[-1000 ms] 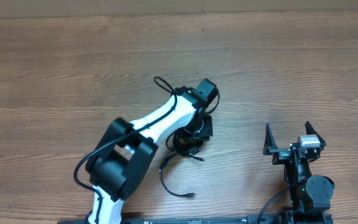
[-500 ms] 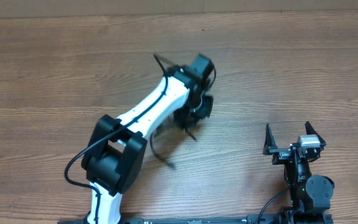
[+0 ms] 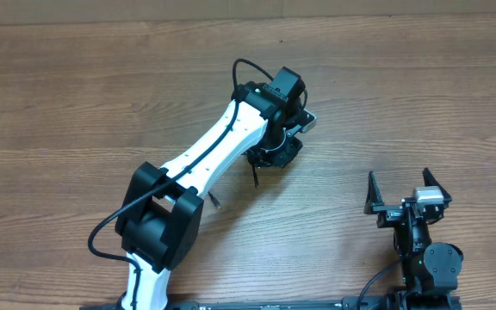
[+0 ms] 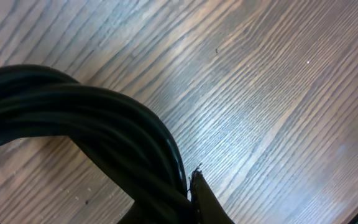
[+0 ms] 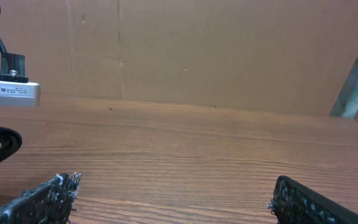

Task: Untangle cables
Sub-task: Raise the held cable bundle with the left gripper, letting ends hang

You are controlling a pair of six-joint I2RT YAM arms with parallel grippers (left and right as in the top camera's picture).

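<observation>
L gripper (image 3: pixel 275 151) pinches black cables (image 4: pixel 104 124) mid-bundle: prob. limp, light. Loose tail (image 3: pixel 254 176) looks the best grab pt. R gripper (image 3: pixel 398 184) idle, jaws wide.

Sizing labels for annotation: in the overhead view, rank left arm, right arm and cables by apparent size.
Largest: left arm.
Then right arm, partly cut off.
Smallest: cables, partly hidden under the left arm.

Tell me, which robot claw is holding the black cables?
The left gripper: it is shut on the bundle of cables. The right gripper stands open and empty.
</observation>
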